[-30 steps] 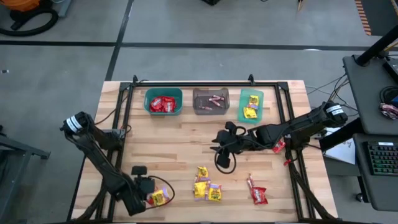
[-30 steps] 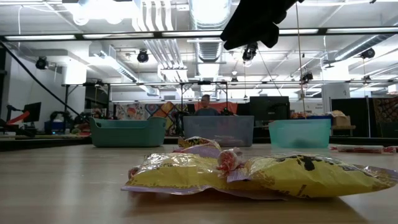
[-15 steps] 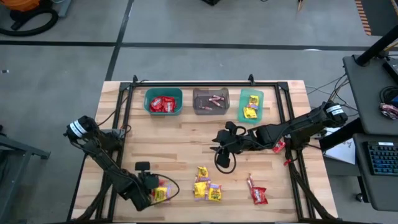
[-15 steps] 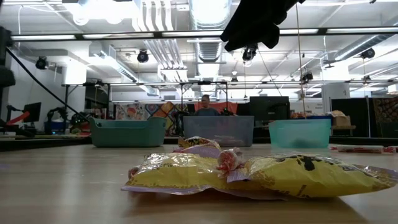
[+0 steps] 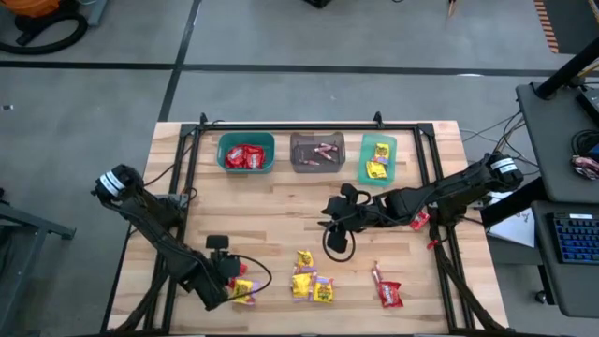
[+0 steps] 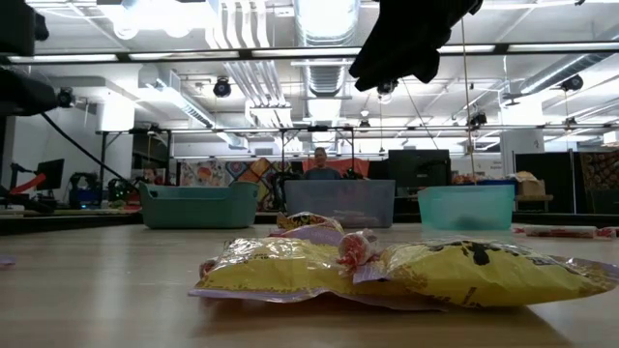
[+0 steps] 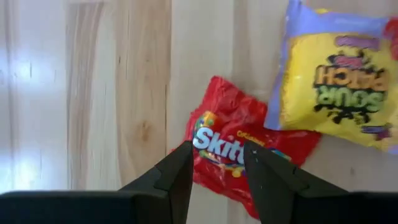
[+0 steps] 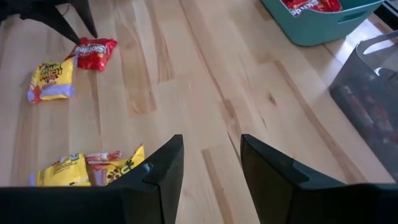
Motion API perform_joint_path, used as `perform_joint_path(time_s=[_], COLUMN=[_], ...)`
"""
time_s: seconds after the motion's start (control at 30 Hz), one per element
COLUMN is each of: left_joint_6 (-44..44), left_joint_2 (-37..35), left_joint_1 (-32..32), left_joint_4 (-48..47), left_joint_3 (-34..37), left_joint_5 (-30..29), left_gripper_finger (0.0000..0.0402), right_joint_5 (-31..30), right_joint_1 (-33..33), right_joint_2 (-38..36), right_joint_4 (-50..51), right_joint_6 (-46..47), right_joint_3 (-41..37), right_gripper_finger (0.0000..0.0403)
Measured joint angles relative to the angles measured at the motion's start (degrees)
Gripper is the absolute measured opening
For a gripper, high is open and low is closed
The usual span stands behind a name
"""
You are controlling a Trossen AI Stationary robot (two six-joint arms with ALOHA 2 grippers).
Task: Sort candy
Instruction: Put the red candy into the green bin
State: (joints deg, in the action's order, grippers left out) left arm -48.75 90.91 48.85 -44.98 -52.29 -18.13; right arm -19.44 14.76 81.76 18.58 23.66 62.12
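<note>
On the pale wooden plank table (image 5: pixel 271 220), framed by a black metal rail, three plastic bins stand in a row along the far edge: a teal bin (image 5: pixel 246 153) with red packets inside, a grey translucent bin (image 5: pixel 316 152) with thin pinkish sticks inside, and a green bin (image 5: pixel 378 157) with yellow packets inside. Near the front edge lies loose candy: a cluster of yellow packets (image 5: pixel 310 278) in the middle and a red packet with a pinkish stick (image 5: pixel 386 291) to its right.

At the front left, the left gripper (image 5: pixel 234 278) is low over the wood, its fingers spread apart, with a red shiny Skittles packet (image 7: pixel 239 152) lying just beyond the fingertips. A yellow Sour Patch packet with a purple border (image 7: pixel 336 87) overlaps one end of that red packet. Whether the fingers touch the wrapper I cannot tell.

The right gripper (image 5: pixel 333 222) hangs above the middle of the table, its fingers spread and holding nothing.

Around the table the floor is grey concrete crossed by dark lines. A dark desk with a keyboard (image 5: pixel 573 236) stands to the right. From table height, the room behind shows ceiling ducts, bright lamps and shelving, and a person (image 6: pixel 318 164) sits beyond the bins.
</note>
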Motion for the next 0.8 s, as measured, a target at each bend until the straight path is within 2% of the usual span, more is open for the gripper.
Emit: perform_joint_path(time_s=[0.23, 0.43, 0.53, 0.7, 0.8], left_joint_6=[0.4, -0.2, 0.0, -0.3, -0.9], left_joint_2=[0.8, 0.6, 0.6, 0.7, 0.6], left_joint_1=[-0.7, -0.8, -0.8, -0.8, -0.7], left_joint_4=[9.0, 10.0, 9.7, 9.3, 9.2], left_joint_3=[5.7, 7.6, 7.6, 7.6, 7.6], left_joint_5=[0.7, 0.4, 0.2, -0.5, -0.9], left_gripper_finger=[0.0126, 0.0119, 0.0091, 0.0015, 0.0011], right_joint_5=[0.2, 0.2, 0.2, 0.2, 0.2], right_joint_1=[0.0, 0.0, 0.0, 0.0, 0.0], right_joint_2=[0.1, 0.1, 0.1, 0.2, 0.2], right_joint_4=[0.0, 0.0, 0.0, 0.0, 0.0], right_joint_6=[0.9, 2.0, 2.0, 2.0, 2.0], right_joint_3=[-0.2, -0.3, -0.3, -0.3, -0.3], right_gripper_finger=[0.0151, 0.0151, 0.0151, 0.0151, 0.0151])
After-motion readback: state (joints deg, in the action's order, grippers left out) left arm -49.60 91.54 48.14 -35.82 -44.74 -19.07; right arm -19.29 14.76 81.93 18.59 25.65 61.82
